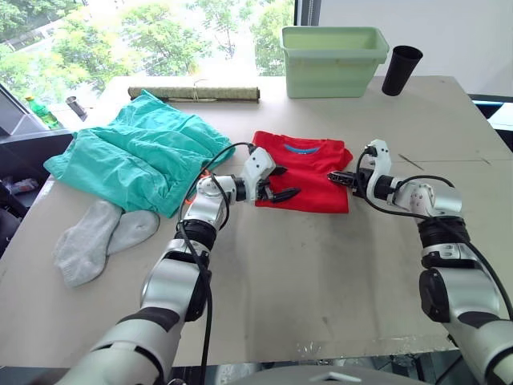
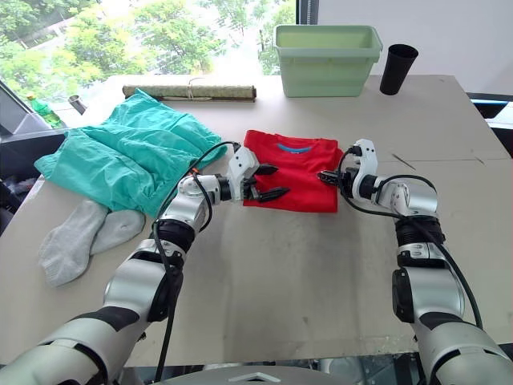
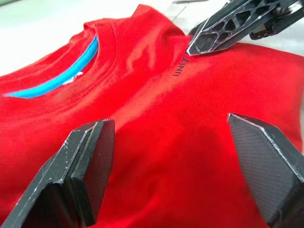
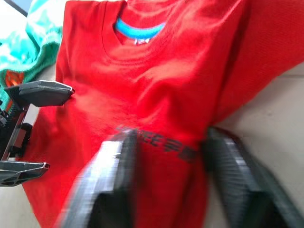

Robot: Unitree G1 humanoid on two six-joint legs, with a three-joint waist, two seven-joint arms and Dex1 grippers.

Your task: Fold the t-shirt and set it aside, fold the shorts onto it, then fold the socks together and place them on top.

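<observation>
The red t-shirt (image 1: 309, 170) lies folded into a compact rectangle at the table's middle, collar with a blue inner band toward the far side. My left gripper (image 1: 280, 183) is open at the shirt's left edge, low over the fabric (image 3: 161, 85), with nothing between its fingers (image 3: 90, 156). My right gripper (image 1: 341, 177) is at the shirt's right edge, closing on the cloth (image 4: 168, 137). The teal-green shorts (image 1: 136, 156) lie rumpled at the left. The grey socks (image 1: 100, 237) lie side by side near the front left.
A pale green bin (image 1: 333, 60) and a black cup (image 1: 401, 70) stand at the back. A rolled mat (image 1: 194, 94) lies at the back left. Bare table (image 1: 321, 273) stretches in front of the shirt.
</observation>
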